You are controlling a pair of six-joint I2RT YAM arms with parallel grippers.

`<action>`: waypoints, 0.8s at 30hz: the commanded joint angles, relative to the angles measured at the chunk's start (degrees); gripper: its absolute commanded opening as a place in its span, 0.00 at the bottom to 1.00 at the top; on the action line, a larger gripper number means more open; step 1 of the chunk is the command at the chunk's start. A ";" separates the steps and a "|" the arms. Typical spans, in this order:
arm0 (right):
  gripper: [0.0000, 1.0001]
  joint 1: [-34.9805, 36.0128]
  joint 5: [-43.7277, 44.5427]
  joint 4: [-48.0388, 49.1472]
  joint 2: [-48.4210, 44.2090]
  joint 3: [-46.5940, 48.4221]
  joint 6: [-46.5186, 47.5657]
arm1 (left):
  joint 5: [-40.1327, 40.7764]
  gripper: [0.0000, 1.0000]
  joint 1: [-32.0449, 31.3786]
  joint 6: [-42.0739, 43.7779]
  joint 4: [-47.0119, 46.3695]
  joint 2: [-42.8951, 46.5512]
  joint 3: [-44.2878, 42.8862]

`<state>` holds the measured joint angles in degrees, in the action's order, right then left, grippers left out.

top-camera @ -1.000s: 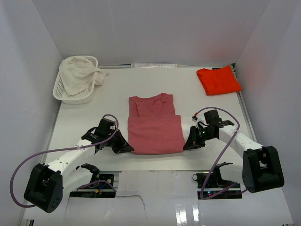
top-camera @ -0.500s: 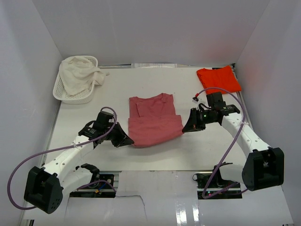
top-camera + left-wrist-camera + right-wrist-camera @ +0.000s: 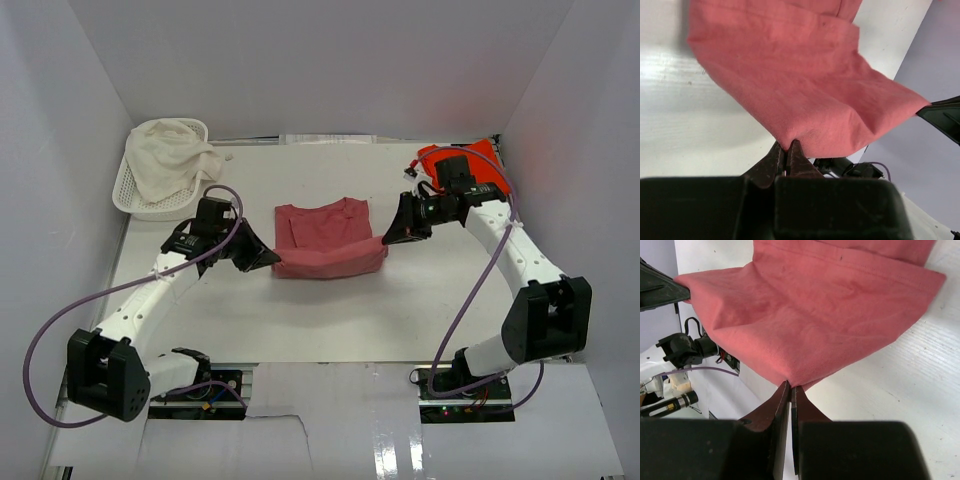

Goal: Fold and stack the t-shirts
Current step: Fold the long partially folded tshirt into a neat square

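Left gripper [image 3: 270,260] clamped on rose shirt [image 3: 325,235] corner at its 9 o'clock, right gripper [image 3: 388,238] likewise at 3. I see orange shirt [image 3: 492,158] at 1 o'clock on table [image 3: 330,330].

Lab robot cell: plain white walls [image 3: 300,60], white tabletop [image 3: 330,320].

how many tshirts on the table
2: the rose-red t-shirt mid-table, pinched by the left gripper and right gripper; the orange-red t-shirt far right, partly behind the right arm. White cloth in basket: unclear.
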<state>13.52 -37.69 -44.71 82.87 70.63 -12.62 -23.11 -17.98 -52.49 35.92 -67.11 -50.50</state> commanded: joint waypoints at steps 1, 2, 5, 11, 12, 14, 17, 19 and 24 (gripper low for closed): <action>0.08 0.02 -1.24 -0.82 2.55 5.20 1.02 | 0.18 0.01 1.27 2.57 -0.15 -1.88 -4.33; 0.08 0.02 -1.24 -0.82 3.17 5.91 1.02 | -0.09 0.01 1.54 2.74 -0.67 -2.58 -4.95; 0.08 0.02 -1.77 -0.56 5.54 8.55 0.85 | -0.79 0.01 2.77 3.09 -1.99 -5.22 -7.15; 0.08 0.02 -2.65 -0.55 9.67 13.65 0.50 | -1.94 0.01 3.65 3.09 -3.49 -8.30 -9.97; 0.08 0.02 -2.74 -0.73 10.20 14.44 0.49 | -2.02 0.01 4.00 3.09 -3.66 -8.47 -10.06; 0.08 0.02 -2.83 -0.91 11.61 16.63 0.41 | -2.81 0.01 5.31 3.27 -4.02 -9.00 -10.41; 0.08 0.02 -3.09 -1.08 14.07 19.71 0.14 | -4.56 0.01 7.51 3.27 -5.33 -10.31 -10.67; 0.08 0.02 -3.52 -1.26 16.08 20.95 0.14 | -5.54 0.01 8.39 3.27 -6.30 -11.19 -11.11; 0.08 0.02 -3.88 -1.35 19.78 24.89 0.05 | -5.98 0.01 10.50 3.71 -7.44 -14.79 -14.88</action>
<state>13.52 -39.70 -45.54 101.16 91.66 -12.67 -27.46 -8.45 -49.80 31.20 -81.14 -61.52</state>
